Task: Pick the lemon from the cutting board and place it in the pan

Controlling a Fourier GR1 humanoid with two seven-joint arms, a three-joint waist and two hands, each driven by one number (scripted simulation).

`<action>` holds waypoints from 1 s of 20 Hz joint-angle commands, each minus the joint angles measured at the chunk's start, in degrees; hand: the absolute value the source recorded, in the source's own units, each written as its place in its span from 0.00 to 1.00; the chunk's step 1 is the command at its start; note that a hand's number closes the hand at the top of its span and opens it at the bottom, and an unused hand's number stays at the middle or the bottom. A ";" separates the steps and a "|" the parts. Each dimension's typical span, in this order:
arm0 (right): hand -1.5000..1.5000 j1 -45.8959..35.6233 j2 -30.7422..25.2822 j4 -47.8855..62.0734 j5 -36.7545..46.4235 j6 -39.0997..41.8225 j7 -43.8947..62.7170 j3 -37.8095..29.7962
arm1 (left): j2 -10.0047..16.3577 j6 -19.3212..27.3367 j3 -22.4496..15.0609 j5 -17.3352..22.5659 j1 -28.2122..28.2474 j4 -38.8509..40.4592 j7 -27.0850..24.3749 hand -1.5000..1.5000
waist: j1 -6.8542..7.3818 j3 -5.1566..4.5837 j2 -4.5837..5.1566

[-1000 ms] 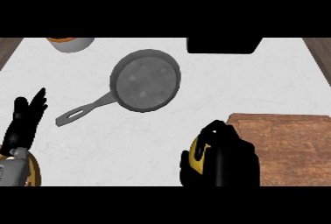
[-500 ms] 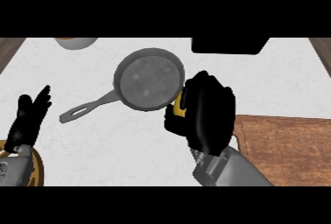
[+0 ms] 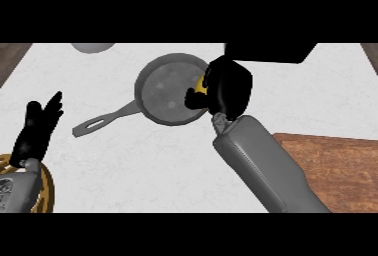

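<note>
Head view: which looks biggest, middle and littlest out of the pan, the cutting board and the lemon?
1. cutting board: largest, even though the view's edge cuts it off; it also lies nearer the camera.
2. pan, handle included.
3. lemon: smallest, though the right hand curled round it hides most of it.

The pan (image 3: pixel 166 90) lies on the white worktop (image 3: pixel 148 165), handle pointing lower left. Over the pan's right rim the right robot hand (image 3: pixel 227 92) curls round something yellow, probably the lemon (image 3: pixel 200 84). Well left of the pan the left robot hand (image 3: pixel 38 130) rests open; the cutting board (image 3: pixel 332 165) lies to the pan's lower right.
</note>
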 commanded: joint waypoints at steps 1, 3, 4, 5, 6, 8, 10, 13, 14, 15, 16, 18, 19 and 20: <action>1.00 -6.87 0.33 13.18 -6.85 -8.44 1.36 -3.20 | -1.19 0.74 -0.17 -0.40 0.66 0.86 -2.40 0.50 | 0.39 -0.03 0.14; 1.00 -8.03 0.33 18.66 -8.64 -13.10 -1.07 -3.80 | -2.98 1.30 -2.31 -1.57 -0.91 0.81 -1.42 0.50 | 1.14 0.00 0.55; 1.00 -8.34 0.33 21.18 -10.16 -15.41 -2.15 -2.26 | -1.64 1.97 -0.90 -2.06 -0.44 2.22 -3.12 0.50 | 1.29 -0.02 0.54; 1.00 -8.45 0.33 23.67 -11.43 -16.91 -5.97 -4.63 | -0.81 0.45 -0.99 -1.20 -1.46 0.47 -0.79 0.50 | 1.72 0.05 0.72; 1.00 -8.50 0.34 25.88 -12.98 -18.25 -6.32 -2.98 | -0.97 0.05 -1.53 -1.28 -2.35 0.30 -0.35 0.50 | 2.38 0.05 0.88; 1.00 -9.58 0.34 29.24 -15.90 -20.22 -9.98 -4.28 | -2.54 1.05 -1.47 -1.24 -2.95 2.49 -1.16 0.50 | 2.44 0.03 1.28; 1.00 -10.63 0.34 30.53 -19.62 -22.78 -12.67 -5.71 | -1.43 0.04 -1.55 -1.23 -3.38 1.36 -0.90 0.50 | 3.23 0.11 1.36; 0.00 -9.75 0.34 31.90 -25.12 -26.64 -14.89 -6.55 | -2.07 -0.48 -2.09 -1.02 -3.98 1.79 -1.35 0.50 | 4.89 0.15 1.99; 0.00 -9.86 0.34 32.79 -27.21 -26.46 -16.43 -6.49 | -3.41 0.26 -3.59 -1.98 -3.66 0.78 -1.17 0.50 | 5.20 0.19 1.88; 0.00 -11.29 0.34 34.10 -28.96 -25.43 -18.17 -8.51 | -1.48 -1.14 -2.00 -0.86 -2.87 1.05 -1.07 0.50 | 4.71 0.17 1.63; 0.00 -11.07 0.34 34.39 -30.48 -26.65 -18.99 -7.48 | -2.17 -0.89 -3.21 -1.68 -2.90 0.44 -1.28 0.50 | 5.63 0.19 1.76; 0.00 -11.62 0.34 35.70 -32.91 -26.88 -21.93 -7.17 | -3.26 1.02 -3.84 -3.02 -5.47 1.24 -0.42 0.50 | 5.48 0.20 2.20; 0.00 -11.49 0.34 36.31 -33.20 -28.77 -22.74 -6.48 | -2.79 -0.50 -3.91 -2.28 -4.21 0.73 -0.95 0.50 | 6.61 0.19 2.18; 0.00 -12.38 0.34 37.07 -33.73 -29.93 -23.12 -6.40 | -2.78 -0.08 -3.70 -2.47 -5.59 1.31 -0.61 0.50 | 6.29 0.16 2.21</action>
